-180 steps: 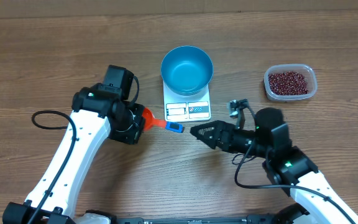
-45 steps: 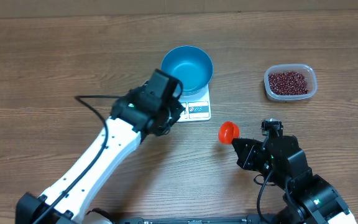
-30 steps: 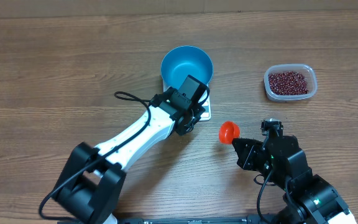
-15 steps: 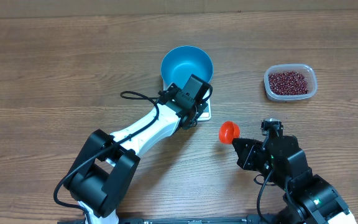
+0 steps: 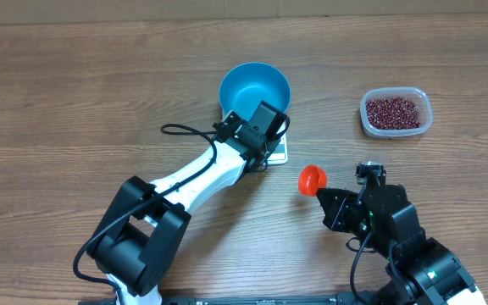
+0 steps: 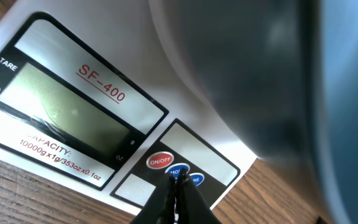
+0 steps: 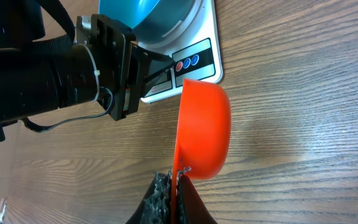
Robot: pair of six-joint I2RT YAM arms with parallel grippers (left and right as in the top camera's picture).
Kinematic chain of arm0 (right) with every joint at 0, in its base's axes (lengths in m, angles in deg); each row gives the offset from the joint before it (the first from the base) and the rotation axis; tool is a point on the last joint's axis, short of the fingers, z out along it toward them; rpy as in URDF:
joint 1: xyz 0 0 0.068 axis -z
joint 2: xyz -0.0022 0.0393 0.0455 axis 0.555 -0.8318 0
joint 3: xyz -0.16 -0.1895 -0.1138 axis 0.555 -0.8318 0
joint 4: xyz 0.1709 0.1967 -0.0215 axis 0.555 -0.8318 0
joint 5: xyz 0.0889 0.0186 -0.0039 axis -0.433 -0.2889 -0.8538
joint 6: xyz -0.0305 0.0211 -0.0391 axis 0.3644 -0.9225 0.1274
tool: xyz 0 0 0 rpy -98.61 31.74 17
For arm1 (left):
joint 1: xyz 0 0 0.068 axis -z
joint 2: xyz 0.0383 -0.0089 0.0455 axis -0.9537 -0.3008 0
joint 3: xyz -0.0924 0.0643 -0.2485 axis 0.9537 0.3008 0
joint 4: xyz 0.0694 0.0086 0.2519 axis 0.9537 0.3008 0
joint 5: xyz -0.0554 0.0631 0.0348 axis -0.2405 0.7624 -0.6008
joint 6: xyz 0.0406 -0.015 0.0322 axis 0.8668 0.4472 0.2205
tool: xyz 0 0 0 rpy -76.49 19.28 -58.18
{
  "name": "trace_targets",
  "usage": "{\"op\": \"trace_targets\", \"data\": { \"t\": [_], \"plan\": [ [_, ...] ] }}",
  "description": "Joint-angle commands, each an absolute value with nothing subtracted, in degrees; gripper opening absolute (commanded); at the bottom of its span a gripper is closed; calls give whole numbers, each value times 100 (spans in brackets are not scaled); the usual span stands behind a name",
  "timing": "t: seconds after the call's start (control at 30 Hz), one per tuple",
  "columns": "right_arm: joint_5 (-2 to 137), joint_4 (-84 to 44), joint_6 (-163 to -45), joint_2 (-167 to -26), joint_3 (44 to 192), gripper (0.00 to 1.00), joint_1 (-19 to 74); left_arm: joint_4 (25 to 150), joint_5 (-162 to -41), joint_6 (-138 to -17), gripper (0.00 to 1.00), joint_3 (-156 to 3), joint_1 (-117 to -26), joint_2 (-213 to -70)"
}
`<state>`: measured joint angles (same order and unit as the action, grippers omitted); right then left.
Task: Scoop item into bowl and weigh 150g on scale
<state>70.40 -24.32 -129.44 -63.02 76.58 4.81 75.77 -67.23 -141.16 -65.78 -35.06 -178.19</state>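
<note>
The blue bowl point(image 5: 255, 93) stands empty on the white scale point(image 5: 281, 151), whose front is mostly hidden under my left arm. My left gripper point(image 5: 265, 146) is shut and holds nothing. In the left wrist view its tips point(image 6: 178, 180) press on a blue button beside the red ON/OFF button of the scale point(image 6: 73, 106); the display shows no digits. My right gripper point(image 5: 324, 199) is shut on the handle of an orange scoop point(image 5: 312, 179), right of the scale; the scoop point(image 7: 204, 127) hangs on edge above the wood. The red-brown beans point(image 5: 392, 111) lie in a clear tub.
The clear tub point(image 5: 426, 119) sits at the far right of the wooden table. My left arm stretches diagonally from the front left to the scale. The bowl's wall point(image 6: 260, 74) looms close above the left fingers.
Six seconds ago the left gripper held the scoop; now the right one holds it. Over the last second the left gripper settled on the scale's buttons, and the right arm stayed still.
</note>
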Motion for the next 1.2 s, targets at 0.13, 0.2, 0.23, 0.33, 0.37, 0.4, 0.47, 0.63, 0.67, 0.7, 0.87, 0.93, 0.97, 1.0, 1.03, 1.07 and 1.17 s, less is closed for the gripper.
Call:
{"op": "trace_targets", "data": {
  "t": [0.13, 0.2, 0.23, 0.33, 0.37, 0.4, 0.47, 0.63, 0.67, 0.7, 0.87, 0.93, 0.97, 1.0, 1.03, 1.07, 1.17],
  "plan": [
    [7132, -2403, -12894, -6261, 7780, 4, 496, 7446, -6497, -14234, 8, -6580, -3495, -17978],
    [7130, -2403, -12894, -6261, 7780, 4, 496, 7429, -6500, -14254, 8, -6580, -3495, -17996],
    [7130, -2403, -12894, -6261, 7780, 4, 496, 7429, -6497, -14256, 8, -6580, -3495, -18009],
    [7130, -2403, -12894, -6261, 7780, 4, 496, 7426, -6500, -14273, 4, -6580, -3495, -18064],
    [7130, -2403, -12894, -6261, 7780, 4, 496, 7422, -6500, -14273, 4, -6580, -3495, -18088],
    [7130, -2403, -12894, -6261, 7780, 4, 496, 7415, -6502, -14273, 4, -6580, -3495, -18101],
    [7130, -2403, -12894, -6261, 7780, 4, 496, 7374, -6524, -14275, 4, -6580, -3495, -18155],
    [7130, -2403, -12894, -6261, 7780, 4, 496, 7295, -6611, -14319, 4, -6580, -3498, -18214],
    [7130, -2403, -12894, -6261, 7780, 4, 496, 7297, -6609, -14319, 4, -6580, -3498, -18214],
    [7130, -2403, -12894, -6261, 7780, 4, 496, 7300, -6609, -14319, 5, -6580, -3498, -18217],
    [7130, -2403, -12894, -6261, 7780, 4, 496, 7328, -6609, -14315, 4, -6580, -3498, -18223],
    [7130, -2405, -12894, -6261, 7780, 4, 496, 7359, -6613, -14315, 4, -6580, -3495, -18228],
    [7130, -2403, -12894, -6261, 7780, 4, 496, 7380, -6613, -14315, 4, -6580, -3495, -18228],
    [7132, -2403, -12894, -6261, 7780, 4, 496, 7418, -6631, -14315, 4, -6580, -3495, -18228],
    [7132, -2403, -12894, -6261, 7780, 4, 496, 7485, -6688, -14315, 4, -6580, -3495, -18228],
    [7130, -2405, -12894, -6261, 7780, 4, 496, 7496, -6712, -14317, 4, -6580, -3495, -18228],
    [7132, -2403, -12894, -6261, 7780, 4, 496, 7499, -6764, -14317, 4, -6580, -3495, -18228]
  ]
}}
